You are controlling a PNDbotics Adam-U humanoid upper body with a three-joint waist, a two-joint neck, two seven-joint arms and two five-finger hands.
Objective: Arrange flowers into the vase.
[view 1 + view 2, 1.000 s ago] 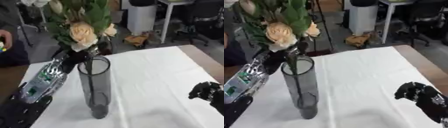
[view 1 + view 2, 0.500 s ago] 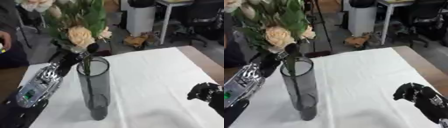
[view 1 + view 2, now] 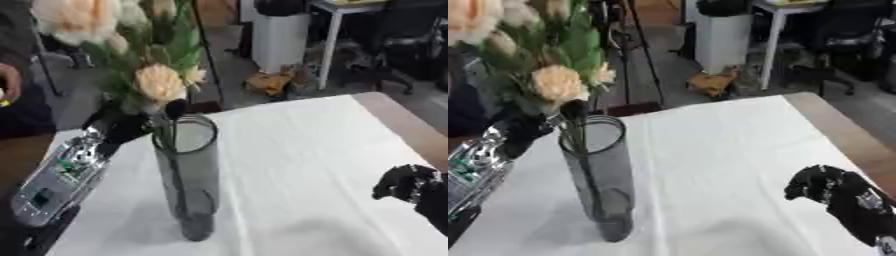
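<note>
A tall dark glass vase stands upright on the white tablecloth at left of centre. My left hand is shut on a bunch of peach and cream flowers with green leaves, just above and left of the vase rim. The stems reach down inside the vase. The blooms rise well above the rim. My right hand hangs over the table's right side with its fingers curled, holding nothing.
The table's brown right edge runs along the cloth. Beyond the far edge are a white bin, office chairs and a tripod leg. A person's hand shows at the far left edge.
My left hand has moved the flower bunch slightly lower, with the stems still inside the vase. The view has shifted slightly. My right hand has stayed in place.
</note>
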